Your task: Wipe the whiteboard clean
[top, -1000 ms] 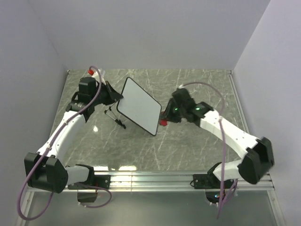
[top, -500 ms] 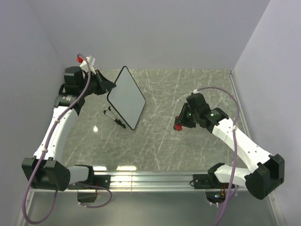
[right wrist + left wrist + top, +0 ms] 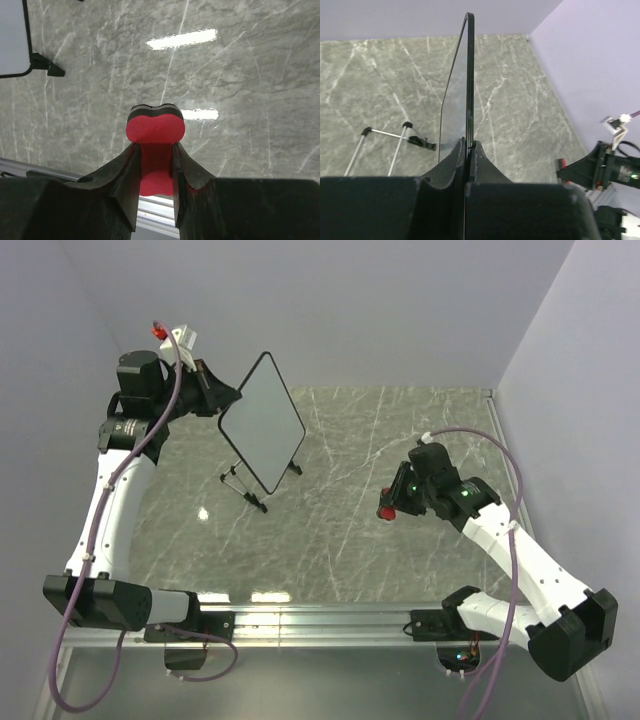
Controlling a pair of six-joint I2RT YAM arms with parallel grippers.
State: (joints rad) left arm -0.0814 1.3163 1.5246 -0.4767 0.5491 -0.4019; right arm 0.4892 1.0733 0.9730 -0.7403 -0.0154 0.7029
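While your left gripper [image 3: 222,400] clamps one edge of the whiteboard [image 3: 262,422], the board hangs tilted over the left rear part of the marble table [image 3: 340,550]. One rounded corner points up toward the back wall and the opposite corner points down. From your left wrist camera you see the board edge-on, a thin dark line rising out of the gripper, with the two fingers [image 3: 451,162] pressed against its two faces. The white face is turned toward the right arm.

A small black leg [image 3: 295,468] juts out near the board's lower right edge. Below the bottom corner a thin wire stand [image 3: 243,488] lies flat on the marble. In the left wrist view it sits apart from the board.

Your right gripper [image 3: 388,508] is over the right half of the table, well apart from the board. Its fingers [image 3: 125,170] are pinched on the waist of a red eraser [image 3: 155,131], whose rounded red end with a dark backing layer sticks out past the fingertips. In the right wrist view a corner of the board shows at the upper left edge.
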